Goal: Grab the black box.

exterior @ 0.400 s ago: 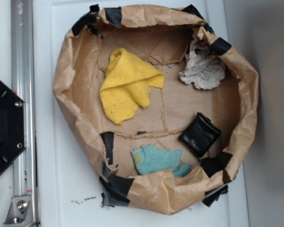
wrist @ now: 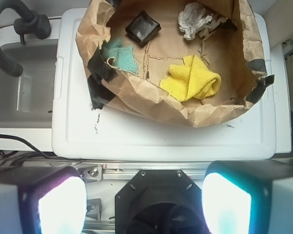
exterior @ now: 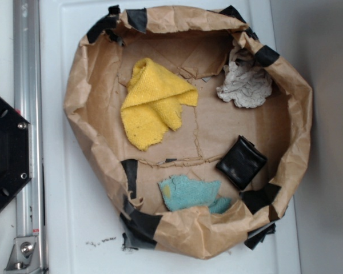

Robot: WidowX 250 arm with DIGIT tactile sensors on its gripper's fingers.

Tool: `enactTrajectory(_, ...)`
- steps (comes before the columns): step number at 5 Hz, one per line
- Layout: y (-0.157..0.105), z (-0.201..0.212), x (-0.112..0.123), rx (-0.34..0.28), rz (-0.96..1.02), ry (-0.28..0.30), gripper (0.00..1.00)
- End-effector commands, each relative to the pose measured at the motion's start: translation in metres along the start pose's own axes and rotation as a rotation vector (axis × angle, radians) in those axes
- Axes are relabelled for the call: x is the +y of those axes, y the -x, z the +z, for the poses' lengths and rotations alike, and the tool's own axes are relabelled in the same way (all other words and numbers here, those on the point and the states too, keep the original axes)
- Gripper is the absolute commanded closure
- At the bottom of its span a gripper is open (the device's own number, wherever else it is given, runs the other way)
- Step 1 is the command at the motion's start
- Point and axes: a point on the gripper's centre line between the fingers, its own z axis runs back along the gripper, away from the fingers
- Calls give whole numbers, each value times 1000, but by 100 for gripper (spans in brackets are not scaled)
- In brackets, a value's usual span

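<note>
The black box (exterior: 242, 162) was small, squarish and glossy, leather-like with rounded edges. It lay on the floor of a crumpled brown paper basin (exterior: 80, 97) at about four o'clock in the exterior view, close to the basin's wall. Black tape patches (exterior: 138, 222) held the paper rim together in several places. A folded yellow cloth (exterior: 154, 103), nubby like terry, sat toward ten o'clock; a fuzzy teal cloth (exterior: 188, 192) lay at six, just beside the box; a wrinkled whitish rag (exterior: 246, 84) rested at two against the wall. The basin stood on a smooth white plastic surface (exterior: 74, 200), with a metal rail (exterior: 27, 114) and a flat black hexagonal plate (exterior: 6, 154) at nine o'clock. In the wrist view, a grey sink (wrist: 24, 92) adjoined the white surface. The gripper (wrist: 144, 204) hung well apart from the box, its two fingers spread wide and empty.
</note>
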Motion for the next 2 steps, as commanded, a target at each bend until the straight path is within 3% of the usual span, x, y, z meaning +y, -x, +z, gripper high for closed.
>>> enactTrajectory(1, -92, -90, 24, -43, 421, 79, 0)
enactTrajectory(2, -124, -118, 30, -138, 550, 130, 0)
